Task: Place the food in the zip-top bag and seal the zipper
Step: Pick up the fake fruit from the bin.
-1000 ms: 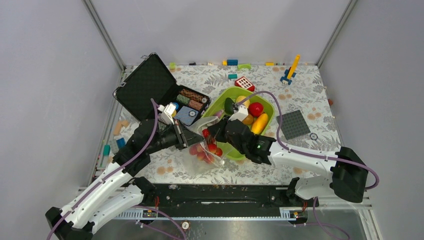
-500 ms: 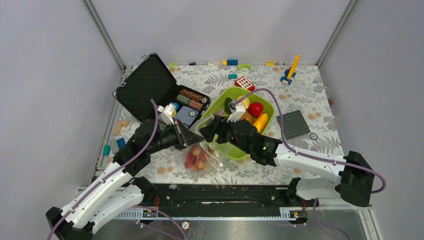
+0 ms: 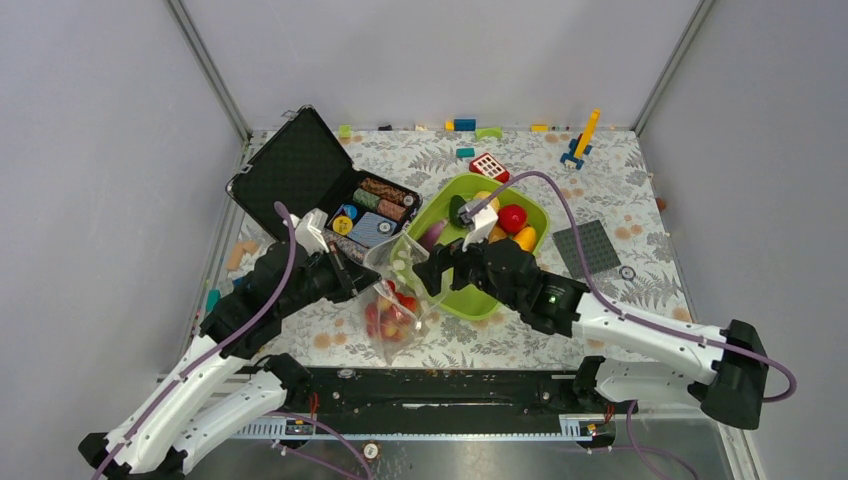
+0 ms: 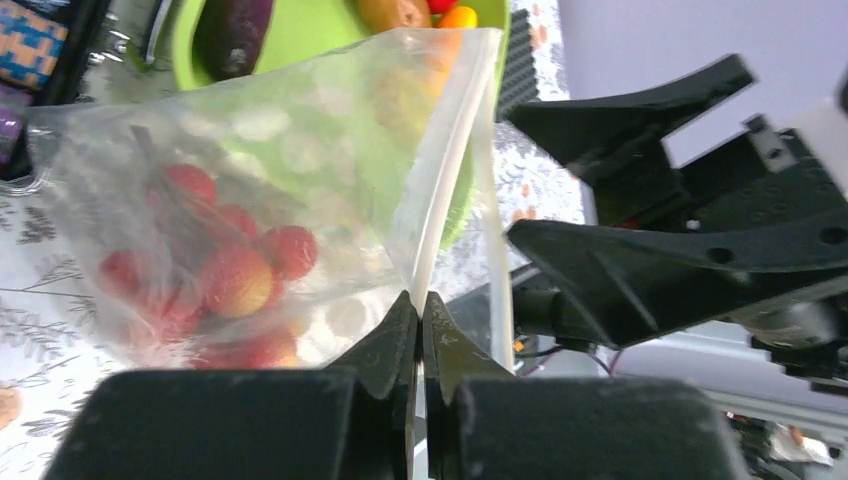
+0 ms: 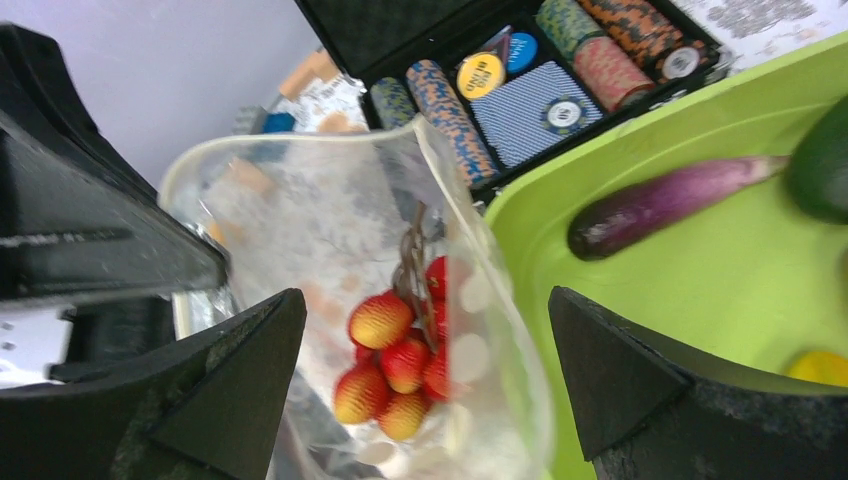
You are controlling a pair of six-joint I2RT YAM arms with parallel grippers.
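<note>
The bag [image 3: 393, 292] is hung by its mouth edge from the left fingers [image 4: 418, 300], and its bottom appears to rest on the worktop [image 3: 620, 180] below them. These fingers are pressed together on the zipper [image 4: 452, 160], which runs up and away from the pinch. The grip is judged to be placed there so that the mouth is kept lifted and gaping rather than lying flat. The strawberries [image 5: 400, 350] are gathered low in the bag, well under the rim, and their weight is judged to steady it beneath the pinch.

The right fingers [image 5: 425, 300] are spread wide above the open mouth, one to each side, and nothing is gripped between them. Whether the rim is touched cannot be told. Held so, they are judged free for the next piece.

Just beside the right fingers the tray [image 5: 680, 300] is set against the bag, so that little travel is needed. In it the eggplant [image 5: 665, 205] lies nearest, with the avocado [image 5: 825, 170] past it, and the apple [image 3: 512, 217] and mango [image 3: 524, 238] farther off. These are yet to be bagged, and the zipper is not yet sealed. Beyond the bag the open case [image 3: 300, 165] of chips [image 5: 560, 110] is seen, which is no part of the job.
</note>
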